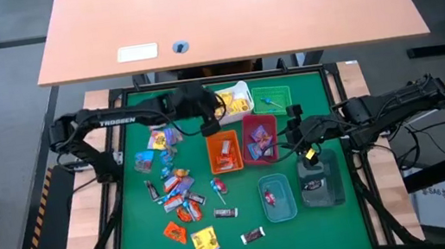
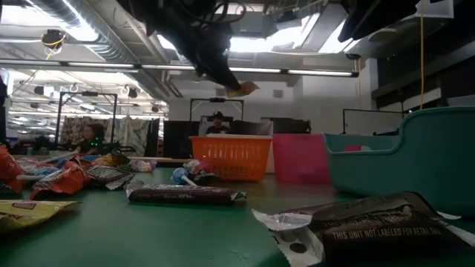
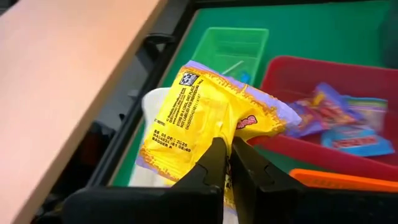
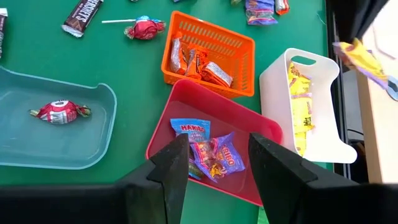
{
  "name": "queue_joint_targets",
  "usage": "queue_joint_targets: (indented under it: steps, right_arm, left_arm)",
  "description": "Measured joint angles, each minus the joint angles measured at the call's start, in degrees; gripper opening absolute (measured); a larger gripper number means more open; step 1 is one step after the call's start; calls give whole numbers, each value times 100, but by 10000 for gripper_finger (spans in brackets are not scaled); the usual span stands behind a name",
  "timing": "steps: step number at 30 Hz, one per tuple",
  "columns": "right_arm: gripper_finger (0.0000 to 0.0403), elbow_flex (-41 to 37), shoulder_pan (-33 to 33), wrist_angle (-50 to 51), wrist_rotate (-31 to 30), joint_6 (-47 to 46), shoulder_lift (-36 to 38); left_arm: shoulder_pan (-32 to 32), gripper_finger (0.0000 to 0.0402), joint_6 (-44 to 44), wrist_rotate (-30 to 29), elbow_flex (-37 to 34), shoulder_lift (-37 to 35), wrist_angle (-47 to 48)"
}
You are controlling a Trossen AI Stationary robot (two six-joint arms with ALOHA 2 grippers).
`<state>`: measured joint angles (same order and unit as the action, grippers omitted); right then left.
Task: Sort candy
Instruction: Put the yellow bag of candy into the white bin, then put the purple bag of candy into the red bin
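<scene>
My left gripper (image 3: 227,165) is shut on a yellow candy packet (image 3: 205,118), above the white bin (image 1: 239,98) at the far middle of the green mat. That bin holds more yellow packets (image 4: 301,102). My right gripper (image 4: 217,165) stands open above the red bin (image 4: 186,115), which holds blue and purple packets; it touches nothing. Many loose wrapped candies (image 1: 175,192) lie on the mat's left half. The orange bin (image 1: 224,152) holds orange-wrapped pieces, and the clear teal bin (image 4: 93,149) holds one red sweet (image 4: 59,112). My left gripper pinches the yellow packet between its two fingers at the wrapper's near end (image 3: 217,134). The fingers slant downward from the table's left side. The packet sticks out beyond the fingertips, lifted clear over the white bin (image 3: 152,106).
A green bin (image 1: 273,98) sits right of the white one, and a dark bin (image 1: 320,182) stands at the mat's right. Two dark bars (image 1: 251,236) and a yellow packet (image 1: 205,242) lie near the front edge. A wooden table (image 1: 224,11) stands beyond the mat.
</scene>
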<state>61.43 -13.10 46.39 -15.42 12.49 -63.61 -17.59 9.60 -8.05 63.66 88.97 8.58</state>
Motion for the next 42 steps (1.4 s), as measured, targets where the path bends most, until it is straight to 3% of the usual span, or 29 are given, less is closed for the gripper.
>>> queue_joint_targets:
  steps: [7,22,29,33,42]
  right_arm:
    - [166,0,0,0,0,0,0]
    - [166,0,0,2,2,0,0]
    - [166,0,0,4,2,0,0]
    - [166,0,0,4,2,0,0]
    - [166,0,0,2,2,0,0]
  left_arm:
    - [-325,17,6,0,-4,101,-37]
    - [-442,117,-11,-17,-2,120,-22]
    - [-378,126,-559,-29,-2,-140,115]
    - [-407,125,-1090,-41,-2,-566,604]
    - [-722,124,-1110,-42,-2,-1444,2314]
